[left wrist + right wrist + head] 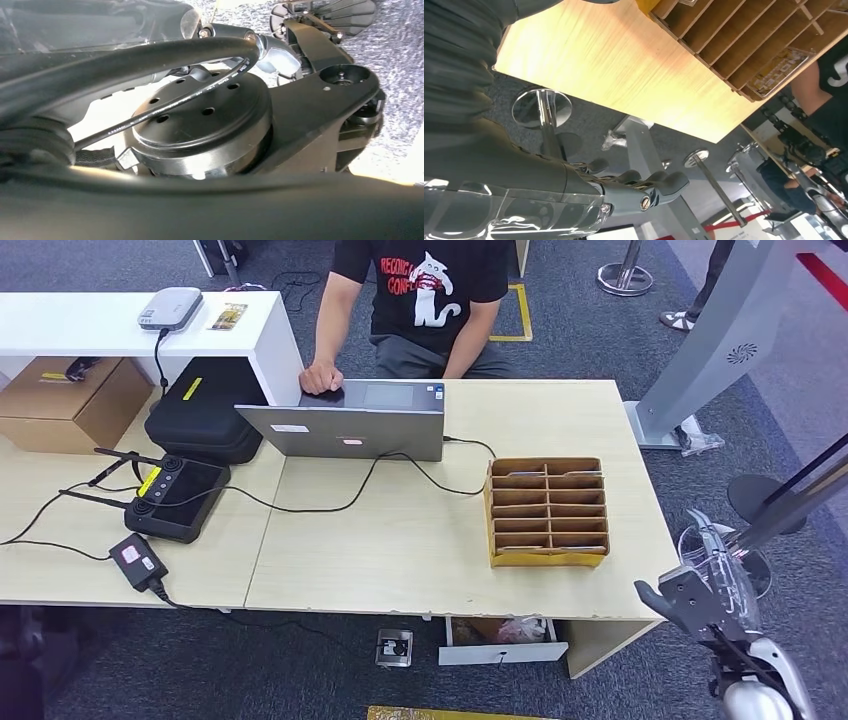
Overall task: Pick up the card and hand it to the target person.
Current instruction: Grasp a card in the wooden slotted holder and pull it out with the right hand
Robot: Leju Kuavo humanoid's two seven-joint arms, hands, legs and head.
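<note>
R hand (700, 605) sits low at abt 4 o'clock in the head view, off the table's (400, 560) front-right corner, holding nothing; in the R wrist view its fingers (659, 182) reach out loosely, slightly apart, over grey carpet. L hand: can't tell its state.

The card (780, 70), clear w/ a printed face, stands in an end slot of the wooden organizer (547, 512); print too small to read. The organizer sits on the table's right part, at abt 10 o'clock from the R hand, well apart from it.

The person (420, 300) sits at 12 o'clock behind the open laptop (345, 425), one hand on its edge. Black tee has a cat graphic w/ red lettering, only partly legible. At 9 o'clock lies a black controller (178, 498) w/ antennas and a yellow strip, just beside a black case (205, 410). The cardboard box (70, 405) is at 10 o'clock.
</note>
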